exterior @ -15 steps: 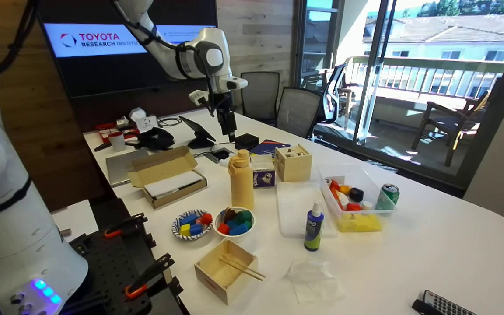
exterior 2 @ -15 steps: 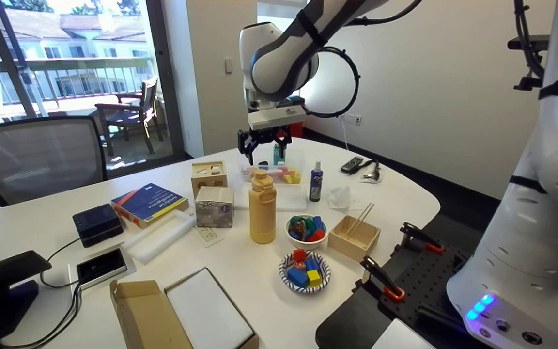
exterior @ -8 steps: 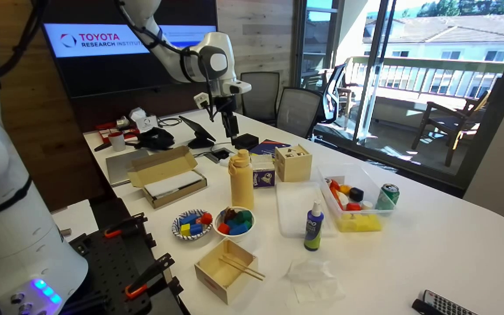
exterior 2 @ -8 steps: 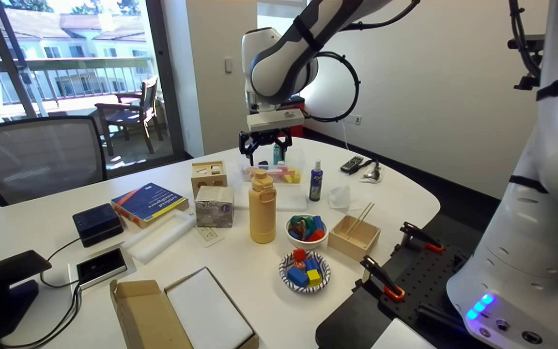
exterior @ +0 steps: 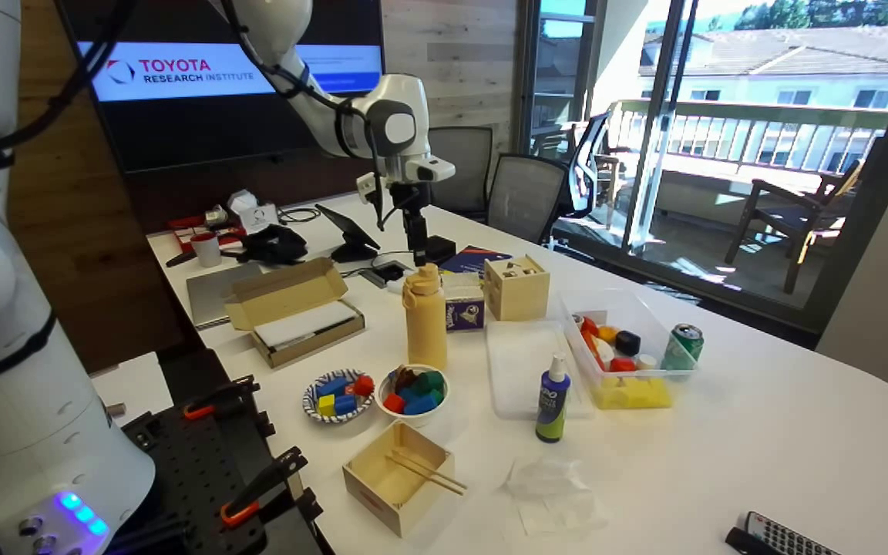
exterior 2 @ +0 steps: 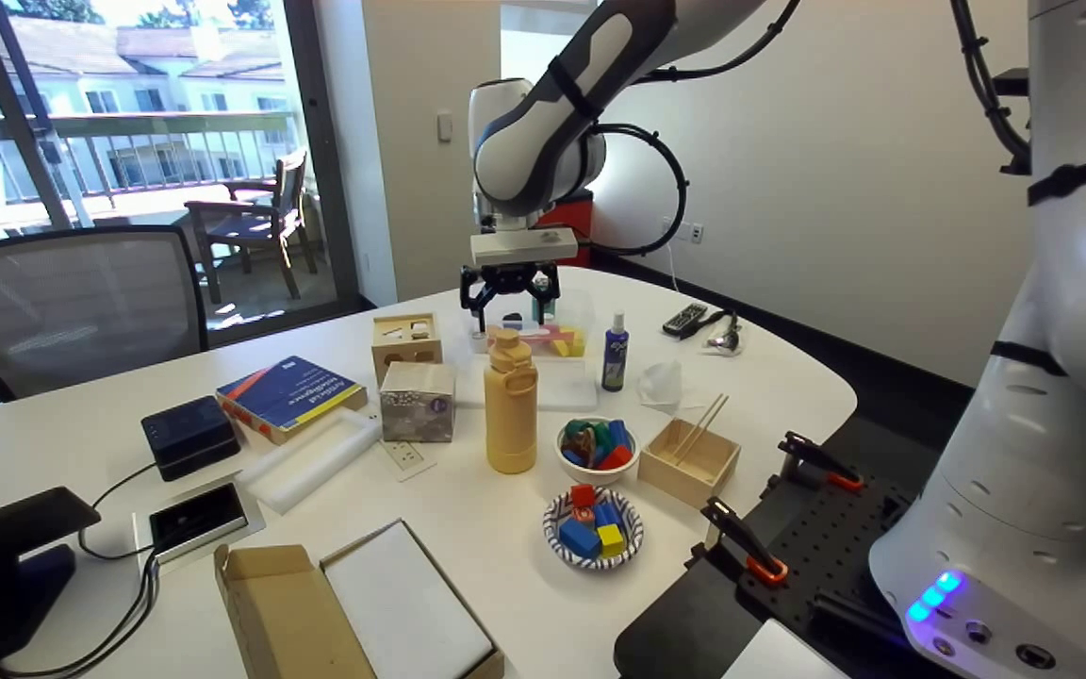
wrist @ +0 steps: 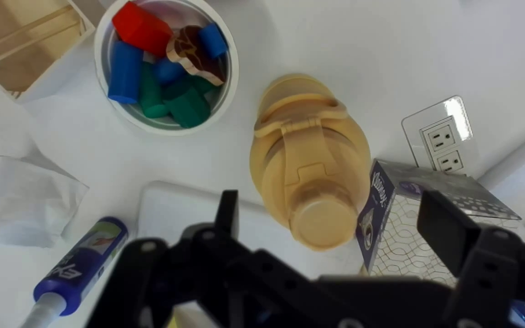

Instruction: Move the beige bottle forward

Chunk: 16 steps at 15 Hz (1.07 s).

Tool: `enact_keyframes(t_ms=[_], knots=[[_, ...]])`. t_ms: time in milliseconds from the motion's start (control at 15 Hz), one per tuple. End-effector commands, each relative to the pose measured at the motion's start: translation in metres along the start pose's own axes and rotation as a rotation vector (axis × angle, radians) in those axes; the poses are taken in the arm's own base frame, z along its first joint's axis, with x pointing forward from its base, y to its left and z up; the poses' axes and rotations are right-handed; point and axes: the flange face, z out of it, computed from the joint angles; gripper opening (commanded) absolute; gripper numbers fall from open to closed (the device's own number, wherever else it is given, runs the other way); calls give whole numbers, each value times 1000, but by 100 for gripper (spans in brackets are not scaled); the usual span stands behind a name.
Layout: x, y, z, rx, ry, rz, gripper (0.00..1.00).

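Note:
The beige bottle stands upright on the white table in both exterior views (exterior: pixel 426 327) (exterior 2: pixel 511 415). In the wrist view its cap and shoulders (wrist: pixel 310 155) show from above. My gripper is open and empty, pointing down. In both exterior views its fingertips (exterior: pixel 419 260) (exterior 2: pixel 512 323) appear just above the height of the bottle's cap, without visible contact. In the wrist view the cap lies between the widely spread fingers (wrist: pixel 335 218), nearer the left finger, with the bottle body extending toward the top of the picture.
A tissue box (wrist: pixel 408 228) stands close beside the bottle, under the right finger in the wrist view. A bowl of blocks (exterior 2: pixel 598 451), a patterned bowl (exterior 2: pixel 593 528), a spray bottle (exterior 2: pixel 615 354), a wooden shape box (exterior 2: pixel 407 346) and a wooden tray (exterior 2: pixel 691 459) surround it.
My gripper has moved lower and closer to the bottle's top, shifting right in an exterior view. It stays open. The bottle and other objects have not moved.

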Motion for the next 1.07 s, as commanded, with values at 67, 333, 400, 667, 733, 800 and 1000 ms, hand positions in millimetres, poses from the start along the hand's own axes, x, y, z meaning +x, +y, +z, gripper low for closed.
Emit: enact_keyframes(t_ms=[67,333,400,667,733,800,1000], knots=[[15,0,9,14,-1,24,100],[22,0,15,10,-1,29,97],[22,0,17,9,-2,31,94],[25,-2,23,11,-6,33,71],[26,-3,25,11,-6,34,77],[26,-2,28,10,-8,35,79],[27,-2,33,5,-12,39,80]])
